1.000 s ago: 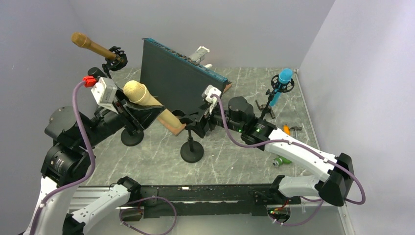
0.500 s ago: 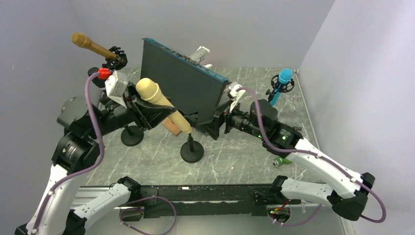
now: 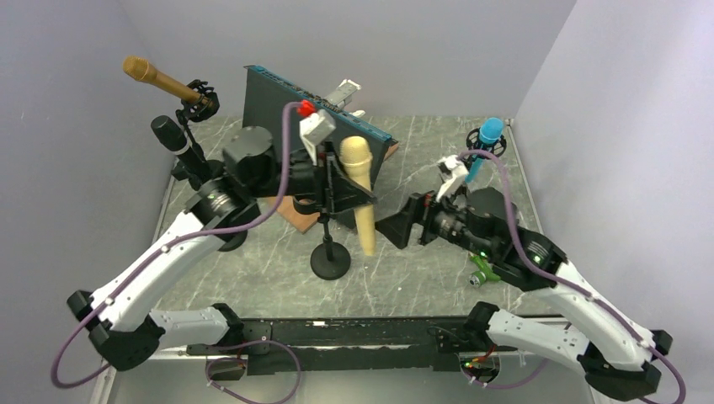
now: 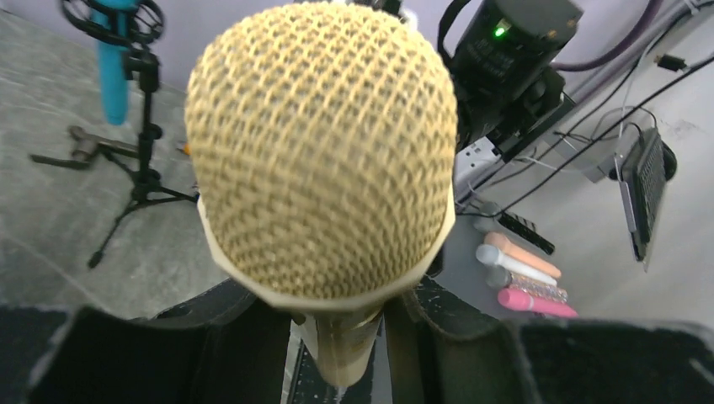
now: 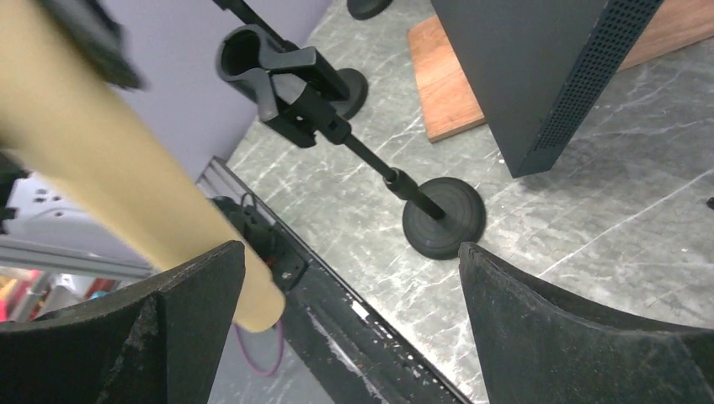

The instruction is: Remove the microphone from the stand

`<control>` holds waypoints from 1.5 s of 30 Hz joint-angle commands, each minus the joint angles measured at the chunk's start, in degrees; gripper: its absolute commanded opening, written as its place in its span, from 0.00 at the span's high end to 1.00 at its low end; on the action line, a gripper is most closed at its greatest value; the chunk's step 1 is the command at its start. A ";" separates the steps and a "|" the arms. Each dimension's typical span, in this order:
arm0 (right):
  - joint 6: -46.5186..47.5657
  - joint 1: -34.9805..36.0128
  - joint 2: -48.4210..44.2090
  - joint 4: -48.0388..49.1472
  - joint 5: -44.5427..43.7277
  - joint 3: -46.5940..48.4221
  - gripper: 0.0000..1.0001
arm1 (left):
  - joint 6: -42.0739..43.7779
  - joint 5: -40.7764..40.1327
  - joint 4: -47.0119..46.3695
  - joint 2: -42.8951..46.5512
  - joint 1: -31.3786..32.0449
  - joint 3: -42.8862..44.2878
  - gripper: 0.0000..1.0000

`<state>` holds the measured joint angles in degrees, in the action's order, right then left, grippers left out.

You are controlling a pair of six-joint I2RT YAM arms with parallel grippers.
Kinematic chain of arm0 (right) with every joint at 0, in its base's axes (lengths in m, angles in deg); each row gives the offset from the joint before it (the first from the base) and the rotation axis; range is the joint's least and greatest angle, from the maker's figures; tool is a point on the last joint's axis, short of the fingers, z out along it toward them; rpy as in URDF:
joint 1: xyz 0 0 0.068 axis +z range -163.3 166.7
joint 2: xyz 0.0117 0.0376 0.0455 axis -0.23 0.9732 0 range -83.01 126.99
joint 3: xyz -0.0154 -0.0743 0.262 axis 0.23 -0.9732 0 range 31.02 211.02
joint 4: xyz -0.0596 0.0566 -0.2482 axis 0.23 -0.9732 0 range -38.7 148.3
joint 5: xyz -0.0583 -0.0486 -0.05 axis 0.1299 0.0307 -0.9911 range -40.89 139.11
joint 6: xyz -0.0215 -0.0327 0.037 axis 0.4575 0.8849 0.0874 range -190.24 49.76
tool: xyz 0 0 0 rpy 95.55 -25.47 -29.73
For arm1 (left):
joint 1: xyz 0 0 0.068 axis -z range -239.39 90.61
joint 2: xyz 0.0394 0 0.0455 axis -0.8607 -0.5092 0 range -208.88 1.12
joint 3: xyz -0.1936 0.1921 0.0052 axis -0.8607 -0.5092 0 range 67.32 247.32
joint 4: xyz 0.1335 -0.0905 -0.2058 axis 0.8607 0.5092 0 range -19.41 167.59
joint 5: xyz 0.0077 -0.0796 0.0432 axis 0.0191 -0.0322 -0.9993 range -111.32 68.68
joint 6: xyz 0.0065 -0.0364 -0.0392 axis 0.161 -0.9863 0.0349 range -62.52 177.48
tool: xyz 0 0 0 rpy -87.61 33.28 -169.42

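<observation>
Since a second ago the left gripper (image 3: 340, 190) is standing much further to the right, in front of the dark panel (image 3: 290, 126), and the right gripper (image 3: 402, 229) is sitting further back from the stand (image 3: 330, 263). The left fingers (image 4: 253, 337) are closing narrowly on the body of the cream microphone (image 3: 355, 153), which is pointing its mesh head up and its tail down. The microphone is hanging out of the stand, just to the right of the post, and the clip (image 5: 253, 55) is gaping empty. The right fingers (image 5: 539, 311) are spreading wide and are gripping nothing. In the right wrist view the microphone body is passing beside one finger, but I cannot tell whether they are touching. At the back, a brown microphone (image 3: 156, 77) and a blue microphone (image 3: 487, 139) are sitting on their own stands.
</observation>
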<state>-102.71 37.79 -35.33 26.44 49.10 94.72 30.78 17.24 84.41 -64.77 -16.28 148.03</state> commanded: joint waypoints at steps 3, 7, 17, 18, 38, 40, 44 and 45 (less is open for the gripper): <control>-3.51 0.00 -11.74 -1.91 0.11 -2.11 0.01 | 0.06 -2.36 -5.77 -6.02 4.87 5.52 1.00; -3.57 -0.04 -14.43 1.57 2.11 -4.70 0.03 | -2.30 -1.46 -8.12 -9.08 6.48 5.38 1.00; -0.35 0.03 -12.21 7.61 4.49 -7.51 0.21 | -9.85 -1.09 -14.61 -13.25 9.60 3.29 1.00; -0.24 0.04 -12.17 8.24 4.42 -7.95 0.24 | -10.51 -0.81 -15.32 -13.65 9.60 3.16 1.00; -2.29 0.06 -15.31 4.87 -9.16 -15.07 1.00 | 1.01 -13.86 -0.01 -6.39 9.76 2.89 0.03; -2.95 0.06 -14.28 2.40 -13.13 -15.37 1.00 | 2.81 -15.78 1.04 -4.13 9.74 2.61 0.01; -5.90 0.09 -11.52 -1.14 -18.16 -17.13 1.00 | 5.44 -20.32 2.20 0.30 9.71 0.93 0.01; -6.66 0.08 -10.49 -1.80 -19.05 -17.46 1.00 | 5.77 -21.26 2.32 1.29 9.71 0.43 0.00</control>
<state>-105.77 37.88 -48.60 28.37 37.40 78.81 32.25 1.70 86.18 -67.89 -6.73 149.75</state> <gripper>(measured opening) 0.382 0.994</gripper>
